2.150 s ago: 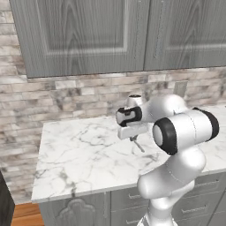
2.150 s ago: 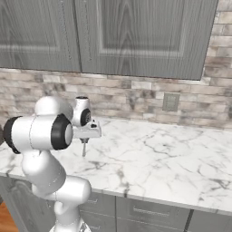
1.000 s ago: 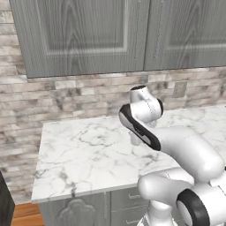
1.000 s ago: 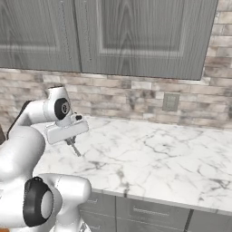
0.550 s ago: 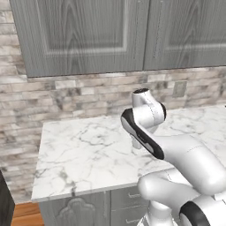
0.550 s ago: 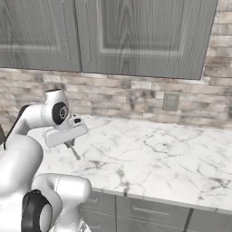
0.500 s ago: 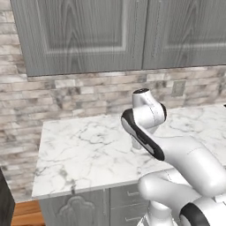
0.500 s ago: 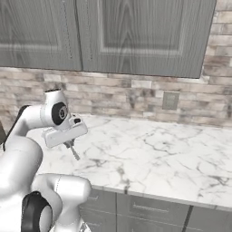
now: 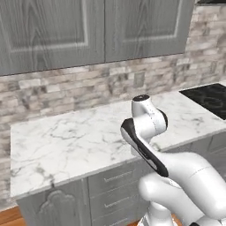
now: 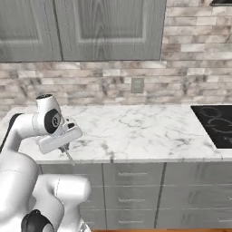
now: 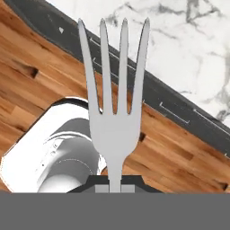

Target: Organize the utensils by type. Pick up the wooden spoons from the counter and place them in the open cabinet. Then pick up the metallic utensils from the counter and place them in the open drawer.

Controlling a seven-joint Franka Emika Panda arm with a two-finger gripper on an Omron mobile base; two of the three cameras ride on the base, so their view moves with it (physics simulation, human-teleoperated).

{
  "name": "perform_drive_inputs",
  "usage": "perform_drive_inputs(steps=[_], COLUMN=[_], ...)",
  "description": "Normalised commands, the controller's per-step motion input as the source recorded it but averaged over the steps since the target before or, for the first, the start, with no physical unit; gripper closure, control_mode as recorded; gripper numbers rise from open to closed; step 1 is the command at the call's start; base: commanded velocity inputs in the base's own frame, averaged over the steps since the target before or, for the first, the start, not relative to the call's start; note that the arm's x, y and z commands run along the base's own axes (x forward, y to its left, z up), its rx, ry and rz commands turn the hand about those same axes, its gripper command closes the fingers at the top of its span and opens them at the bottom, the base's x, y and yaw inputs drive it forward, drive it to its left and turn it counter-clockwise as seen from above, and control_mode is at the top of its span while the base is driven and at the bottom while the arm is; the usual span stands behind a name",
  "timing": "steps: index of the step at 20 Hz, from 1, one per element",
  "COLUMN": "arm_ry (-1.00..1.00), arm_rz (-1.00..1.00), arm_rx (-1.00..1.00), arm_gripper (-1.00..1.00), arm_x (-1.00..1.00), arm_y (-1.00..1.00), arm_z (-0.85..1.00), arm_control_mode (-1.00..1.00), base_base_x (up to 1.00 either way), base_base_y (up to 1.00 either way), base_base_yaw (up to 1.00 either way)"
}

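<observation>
A white marble worktop [image 10: 136,129] with grey veins runs across the room on grey panelled base cabinets [image 10: 136,190] with drawer fronts. Behind it rises a backsplash [image 10: 113,86] of pale stone bricks carrying a grey wall outlet [image 10: 137,84], and closed grey upper cabinets [image 10: 90,27] hang above. At the right end of the worktop sits a black cooktop [image 10: 215,124].

Near the left end, at the worktop's front edge, the end effector [image 10: 66,149] is closed on a thin silver fork [image 10: 70,157], which hangs slanted down in front of the cabinet face. In the hand view the fork [image 11: 115,112] stands between the fingertips, its handle pinched and its four tines pointing away, over a wood plank floor [image 11: 40,85], the dark cabinet front and the marble beyond.
</observation>
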Motion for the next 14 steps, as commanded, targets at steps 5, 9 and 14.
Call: perform_drive_inputs(steps=[5,9,14], arm_ry=[0.0,0.0,0.0], arm_rz=[0.0,0.0,0.0], arm_rx=[0.0,0.0,0.0], arm_gripper=[1.0,1.0,1.0], arm_x=[0.0,0.0,0.0], arm_y=[0.0,0.0,0.0], arm_z=[0.0,0.0,0.0], arm_control_mode=[1.0,1.0,1.0], base_base_x=[-0.02,0.04,0.1], base_base_y=[0.0,-0.09,-0.26], base_base_yaw=[-0.85,-0.89,-0.79])
